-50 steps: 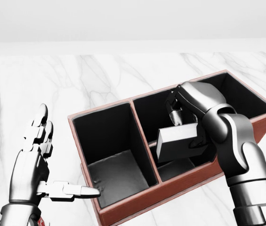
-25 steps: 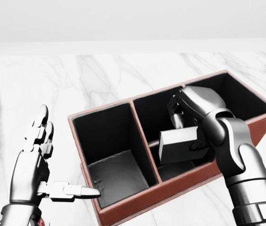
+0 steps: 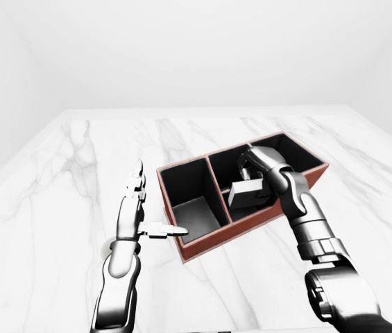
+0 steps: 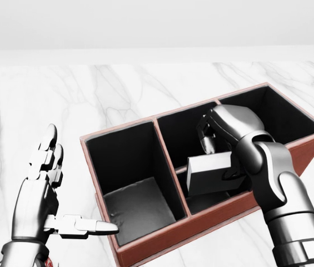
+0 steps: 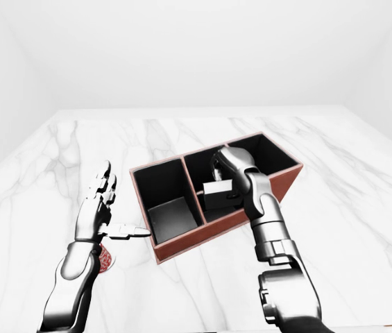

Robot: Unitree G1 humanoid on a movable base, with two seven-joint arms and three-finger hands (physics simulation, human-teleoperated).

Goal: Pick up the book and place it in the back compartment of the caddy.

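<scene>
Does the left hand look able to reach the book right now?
Probably not: the left hand sits open outside the caddy, whose wall and divider stand between, and the right hand already grips the book.

Lighting: bright, even, diffuse | Shadows: I see faint ones only; caddy (image 4: pixel 212 219) interior black | Glare: soft highlights on metal arms | Focus: sharp across 3 views, no blur

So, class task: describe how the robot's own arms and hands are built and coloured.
Both arms are glossy silver-grey metal with dark jointed segments. The left hand and right hand have segmented digits. No cables or markings show.
</scene>
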